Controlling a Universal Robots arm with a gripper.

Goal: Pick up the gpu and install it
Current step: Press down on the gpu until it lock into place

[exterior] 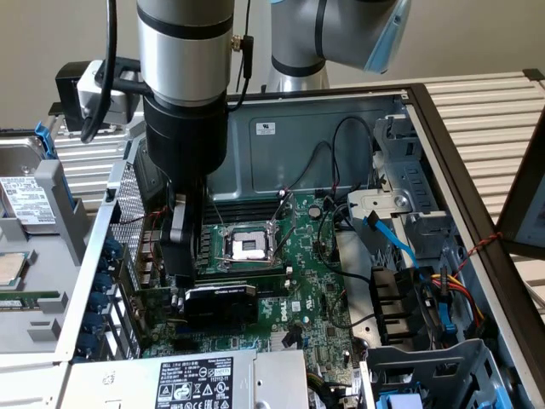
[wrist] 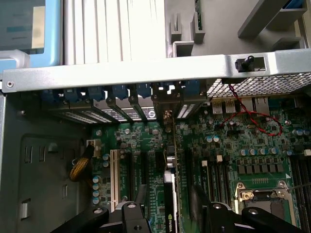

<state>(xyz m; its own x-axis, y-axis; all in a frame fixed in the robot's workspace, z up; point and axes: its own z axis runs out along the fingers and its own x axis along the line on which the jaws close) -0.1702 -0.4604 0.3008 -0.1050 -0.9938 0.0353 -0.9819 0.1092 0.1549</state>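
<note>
The gripper (exterior: pixel 189 277) hangs down inside the open computer case (exterior: pixel 426 111), a little left of the middle of the exterior view. Its fingers are spread apart and hold nothing. The gpu (exterior: pixel 223 302) sits right under them, standing on its edge in a slot of the green motherboard (exterior: pixel 311 281). In the wrist view, the gpu (wrist: pixel 171 194) rises between the two black fingers (wrist: pixel 140 196), with a gap on each side.
</note>
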